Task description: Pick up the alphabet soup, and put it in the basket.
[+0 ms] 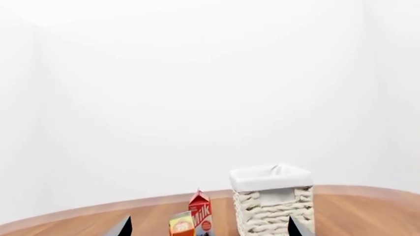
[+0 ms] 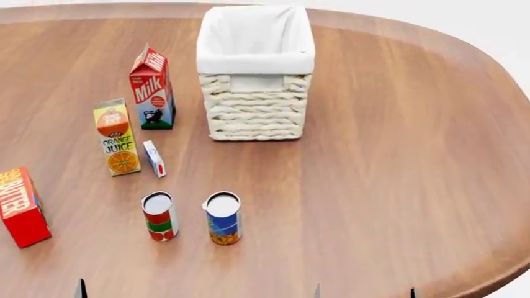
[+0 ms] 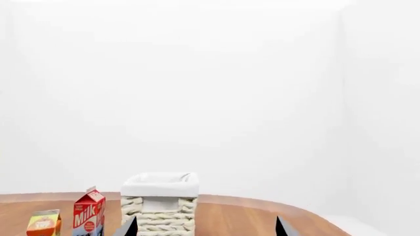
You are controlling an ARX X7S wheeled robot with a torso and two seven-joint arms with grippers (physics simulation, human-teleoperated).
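Where the table (image 2: 398, 186) nears the robot, both grippers, left (image 1: 208, 227) and right (image 3: 204, 227), stand spread, empty. Alphabet soup (image 2: 223, 218) upright beside a red-green can (image 2: 160, 216). Beyond: juice carton (image 2: 116, 137), milk carton (image 2: 151, 87), basket (image 2: 256, 74).

You see the basket (image 2: 256, 74) standing at the back of the table (image 2: 398, 174). The milk carton (image 2: 152, 89) stands just left of it. The orange juice carton (image 2: 116, 137) is in front of the milk and a bit left. A small box (image 2: 154, 158) sits just right of the juice. Nearer to you, two cans stand side by side: the alphabet soup (image 2: 223, 218) on the right, the other can (image 2: 159, 216) on the left. A butter box (image 2: 21, 207) stands far left.
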